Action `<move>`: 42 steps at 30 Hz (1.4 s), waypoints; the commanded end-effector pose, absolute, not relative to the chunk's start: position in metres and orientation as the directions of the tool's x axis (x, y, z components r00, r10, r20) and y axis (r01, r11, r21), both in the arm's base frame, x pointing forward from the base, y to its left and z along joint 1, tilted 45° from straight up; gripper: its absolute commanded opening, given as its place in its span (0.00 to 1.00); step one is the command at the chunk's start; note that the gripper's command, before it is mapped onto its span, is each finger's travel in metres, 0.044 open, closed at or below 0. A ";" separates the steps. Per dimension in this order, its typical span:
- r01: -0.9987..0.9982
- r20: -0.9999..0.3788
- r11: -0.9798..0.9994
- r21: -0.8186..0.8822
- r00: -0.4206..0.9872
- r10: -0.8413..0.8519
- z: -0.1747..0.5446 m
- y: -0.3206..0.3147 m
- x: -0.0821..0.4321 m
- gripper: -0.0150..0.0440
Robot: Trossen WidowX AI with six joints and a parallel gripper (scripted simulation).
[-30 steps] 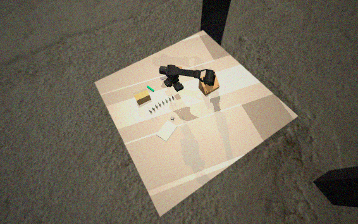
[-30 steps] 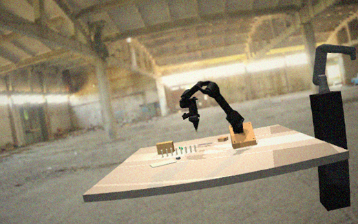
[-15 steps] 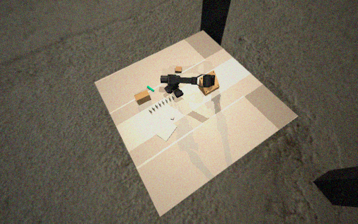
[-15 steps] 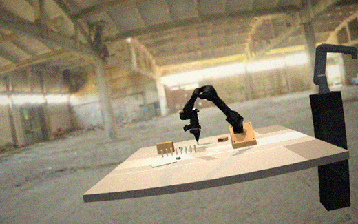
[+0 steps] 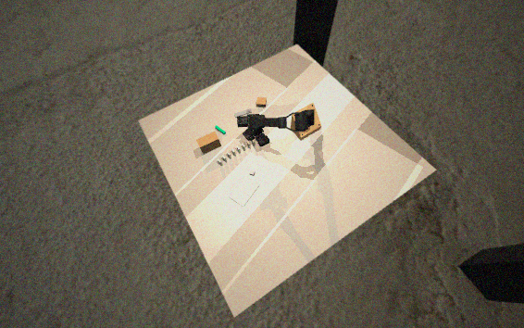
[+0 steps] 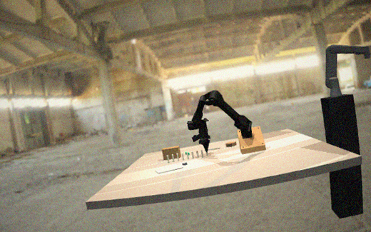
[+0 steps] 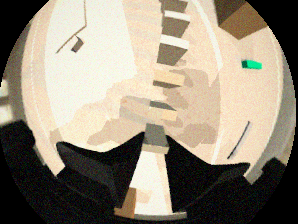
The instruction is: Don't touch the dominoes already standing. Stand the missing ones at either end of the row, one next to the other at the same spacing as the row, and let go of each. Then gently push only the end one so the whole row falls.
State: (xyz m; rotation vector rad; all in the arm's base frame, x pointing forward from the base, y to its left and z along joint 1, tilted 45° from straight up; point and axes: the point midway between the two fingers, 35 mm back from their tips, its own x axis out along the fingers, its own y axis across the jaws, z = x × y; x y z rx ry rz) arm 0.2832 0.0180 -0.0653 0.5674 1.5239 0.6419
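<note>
A row of several small grey dominoes (image 5: 229,156) (image 6: 178,156) (image 7: 173,51) stands upright on the table. In the wrist view the two dominoes nearest the fingers show light tan tops in the arm's shadow. My gripper (image 6: 206,153) (image 7: 154,136) points down at the row's end nearest the robot base and is shut on a grey domino (image 7: 156,135). The held domino is in line with the row, just beyond its last standing piece. It looks upright and low over the table; whether it touches the table is not clear. In the top view the arm hides the fingertips.
A brown block (image 5: 208,142) (image 6: 171,152) (image 7: 244,21) stands beside the row's far end, with a green bar (image 5: 220,130) (image 7: 251,64) near it. A small brown block (image 5: 261,101) (image 6: 230,144) lies near the base. A thin white card (image 5: 244,192) (image 6: 169,170) and a small dark piece (image 5: 252,173) (image 6: 184,164) lie opposite.
</note>
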 end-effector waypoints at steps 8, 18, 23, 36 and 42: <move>-0.018 -0.712 0.712 0.702 -0.057 0.700 -0.067 0.020 0.281 0.61; -0.018 -0.712 0.712 0.702 -0.057 0.700 -0.067 0.020 0.281 1.00; -0.020 -0.719 0.719 0.695 -0.055 0.693 -0.043 -0.008 0.290 1.00; -0.024 -0.720 0.720 0.693 -0.058 0.691 0.025 -0.072 0.289 1.00; -0.354 -0.719 0.659 0.663 -0.059 0.692 0.015 -0.064 0.281 0.78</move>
